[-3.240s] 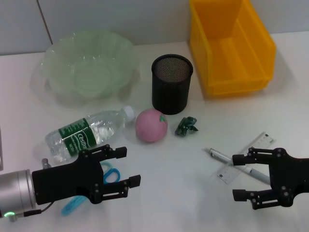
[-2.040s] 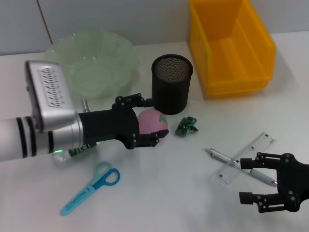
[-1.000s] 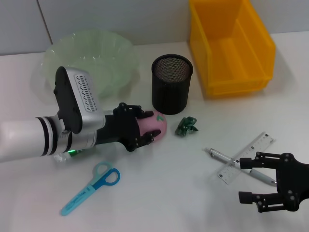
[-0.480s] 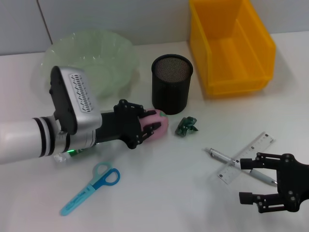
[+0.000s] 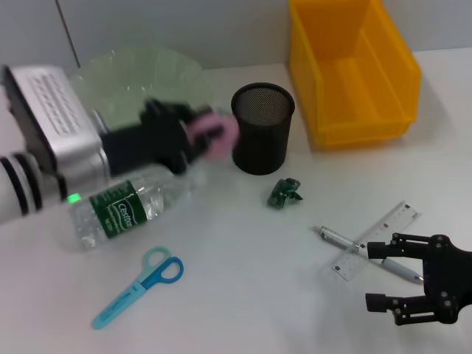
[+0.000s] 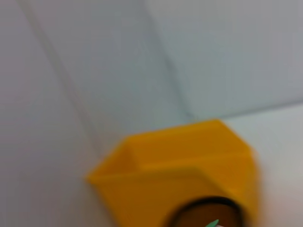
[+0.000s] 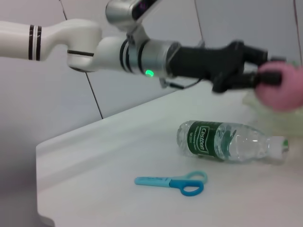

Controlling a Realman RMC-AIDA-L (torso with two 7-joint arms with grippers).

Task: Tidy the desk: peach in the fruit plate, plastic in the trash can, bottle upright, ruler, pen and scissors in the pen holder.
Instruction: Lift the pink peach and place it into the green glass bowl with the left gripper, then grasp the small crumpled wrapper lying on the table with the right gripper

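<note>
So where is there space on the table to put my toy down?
Bare spots: the middle, between the scissors and the pen, and the stretch below the yellow bin. It's crowded where the left gripper carries the peach over the bottle by the holder.

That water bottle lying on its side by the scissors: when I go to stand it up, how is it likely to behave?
The bottle looks like clear, thin plastic with no liquid visible, so probably light and apt to dent under a firm grip. Round and lying flat, it may roll if nudged. Stood upright, tall and narrow, it could tip easily.
</note>
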